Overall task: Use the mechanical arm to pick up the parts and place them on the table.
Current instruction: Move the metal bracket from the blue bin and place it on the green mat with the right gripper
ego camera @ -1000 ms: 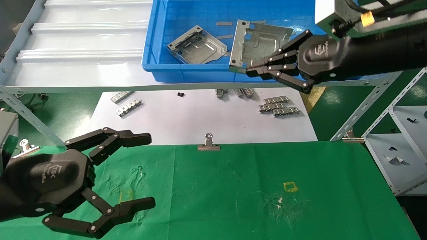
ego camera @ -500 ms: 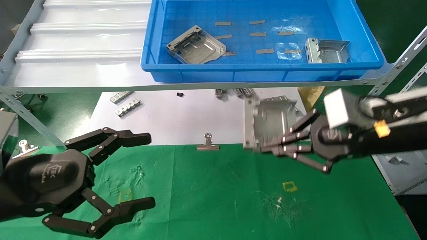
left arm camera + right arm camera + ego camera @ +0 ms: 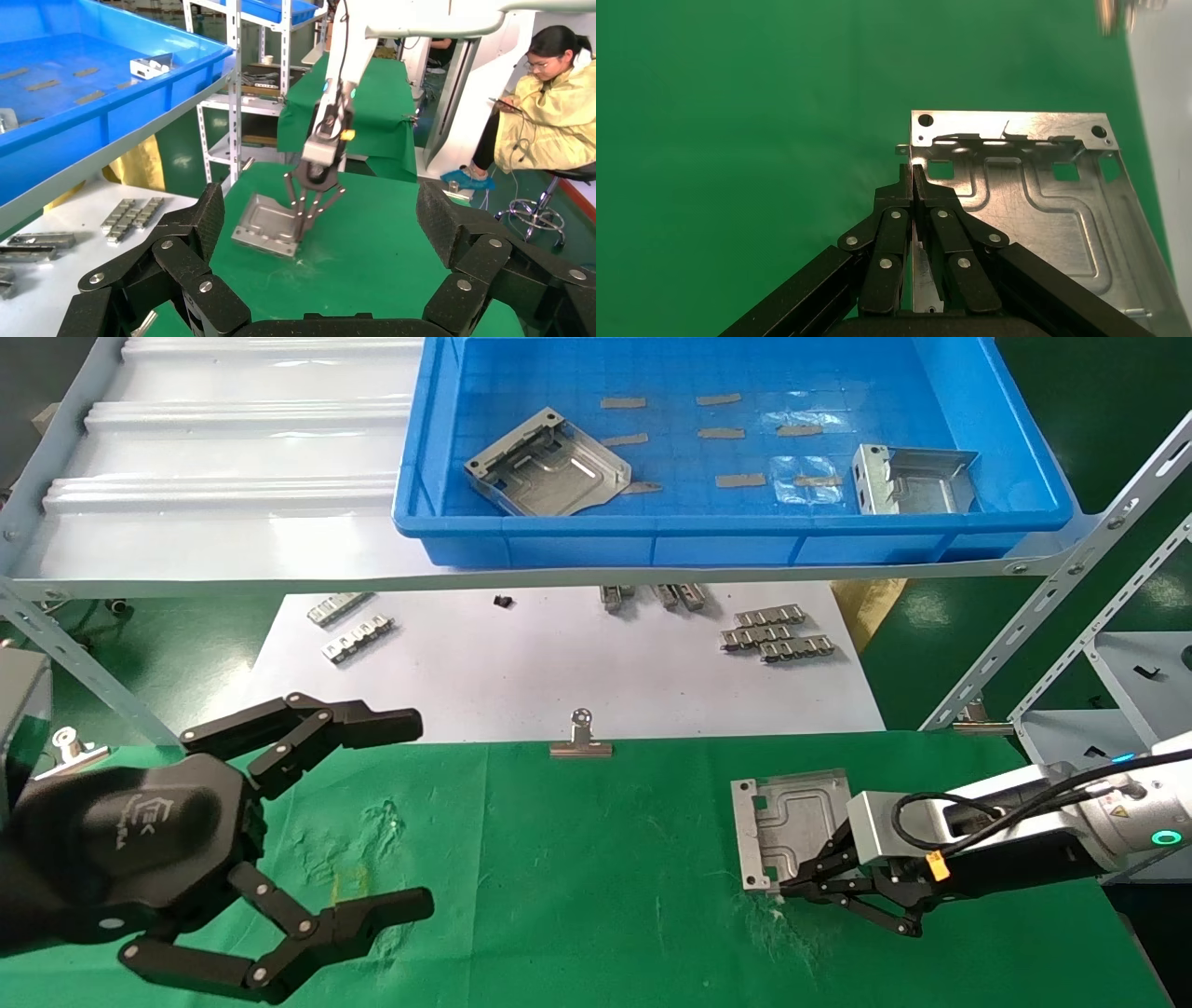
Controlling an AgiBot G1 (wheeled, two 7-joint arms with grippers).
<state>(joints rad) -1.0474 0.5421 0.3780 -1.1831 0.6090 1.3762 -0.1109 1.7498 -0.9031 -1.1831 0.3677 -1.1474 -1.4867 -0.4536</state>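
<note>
Green table, grey part atop.

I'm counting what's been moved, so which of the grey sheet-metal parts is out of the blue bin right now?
The plate on the green table, pinched at its edge by the right gripper. The other two parts lie in the blue bin.

Part on table, right side

My right gripper is low over the near right, fingers pinched together on a plate's edge; my left gripper hovers near left, fingers spread wide.
</note>
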